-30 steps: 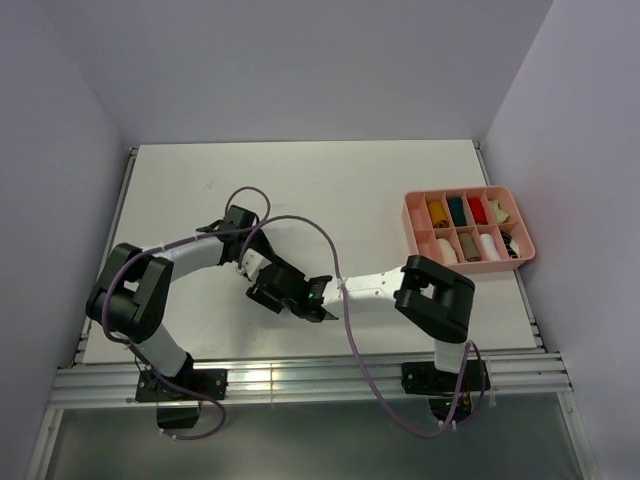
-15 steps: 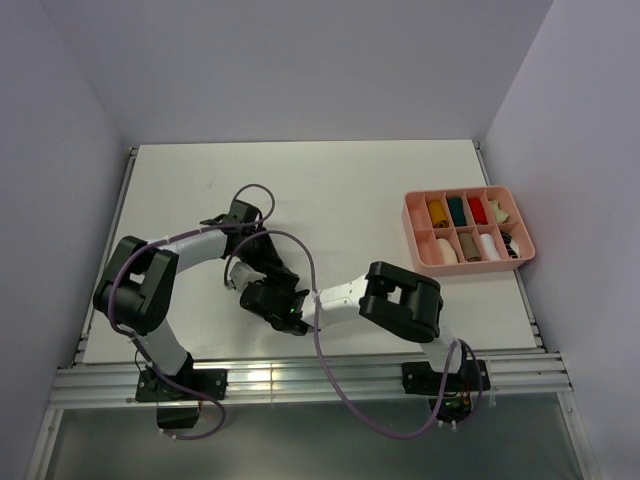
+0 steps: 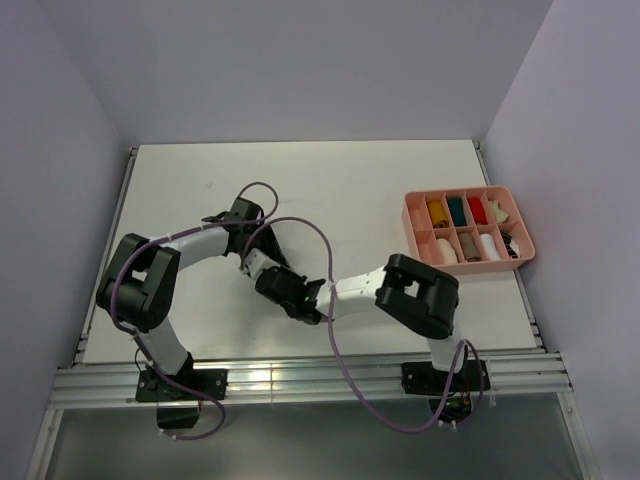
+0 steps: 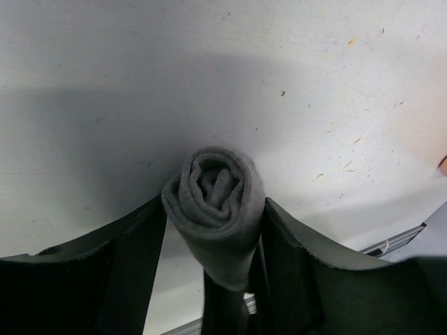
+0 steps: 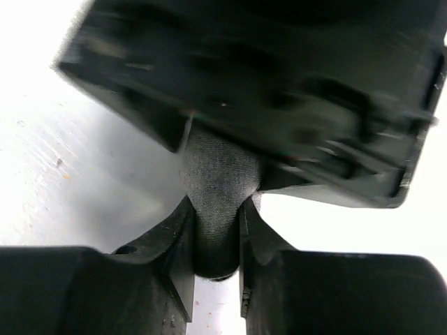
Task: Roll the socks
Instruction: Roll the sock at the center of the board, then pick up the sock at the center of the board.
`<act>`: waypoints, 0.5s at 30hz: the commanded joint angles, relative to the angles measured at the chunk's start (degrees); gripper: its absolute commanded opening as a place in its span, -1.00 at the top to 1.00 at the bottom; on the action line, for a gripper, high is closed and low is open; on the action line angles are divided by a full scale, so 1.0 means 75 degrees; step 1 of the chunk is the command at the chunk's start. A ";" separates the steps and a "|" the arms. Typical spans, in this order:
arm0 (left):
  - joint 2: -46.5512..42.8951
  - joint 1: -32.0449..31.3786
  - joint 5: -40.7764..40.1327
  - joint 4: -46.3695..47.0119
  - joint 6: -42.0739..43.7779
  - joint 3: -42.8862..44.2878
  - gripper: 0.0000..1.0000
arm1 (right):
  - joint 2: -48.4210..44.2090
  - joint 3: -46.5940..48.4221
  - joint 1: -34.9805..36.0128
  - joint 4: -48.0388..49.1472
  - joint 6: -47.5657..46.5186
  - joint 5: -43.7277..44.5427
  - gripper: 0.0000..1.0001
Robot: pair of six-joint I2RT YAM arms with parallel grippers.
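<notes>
at the near edge of the table (image 3: 350,190), the two arm bases are seen bolted side by side on the metal rail, with purple cables (image 3: 345,350) looped from them. both arms are bent inward, so that the grippers are brought together over the near middle of the table, just in front of the bases. in the top view the sock is hidden beneath the two wrists.

the left gripper (image 4: 214,209) is opening around the grey sock (image 4: 216,188). the sock is rolled into a tight tube, its spiral end is turned toward the left wrist camera, and both sides of the roll are touched by the dark fingers (image 4: 136,258). the roll is held just above the white table surface.

the right gripper (image 5: 215,209) is closed on the same grey sock from the opposite side. a narrow part of the grey fabric is pinched between its two fingers (image 5: 174,244), and the blurred body of the left gripper is seen right behind it.

farther back and to the right, well apart from the grippers, a pink tray (image 3: 478,267) is set by the table's right edge. small rolled bundles (image 3: 457,210) are laid in its compartments, among them mustard, teal, red, cream and white ones.
</notes>
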 commanded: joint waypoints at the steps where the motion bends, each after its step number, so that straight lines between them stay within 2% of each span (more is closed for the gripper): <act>1: 0.0096 -0.0039 -0.0431 -0.0774 0.0231 -0.0176 -0.27 | -0.0304 -0.0844 -0.0640 -0.0962 0.1165 -0.2417 1.00; 2: 0.0060 -0.0016 -0.0407 -0.0727 0.0172 -0.0141 -0.29 | -0.0479 -0.0916 -0.0711 -0.0938 0.1236 -0.3011 1.00; 6: -0.0151 0.0078 -0.0359 -0.0364 -0.0156 -0.0152 -0.36 | -0.0669 -0.1139 -0.0992 -0.0868 0.1634 -0.4068 1.00; 11: -0.0642 0.0475 -0.0512 -0.0152 -0.0391 -0.0164 -0.44 | -0.0949 -0.1420 -0.1390 -0.0797 0.2021 -0.5088 1.00; 15: -0.1064 0.0756 -0.0558 -0.0093 -0.0450 -0.0152 -0.44 | -0.1312 -0.1479 -0.1730 -0.0832 0.2244 -0.5395 1.00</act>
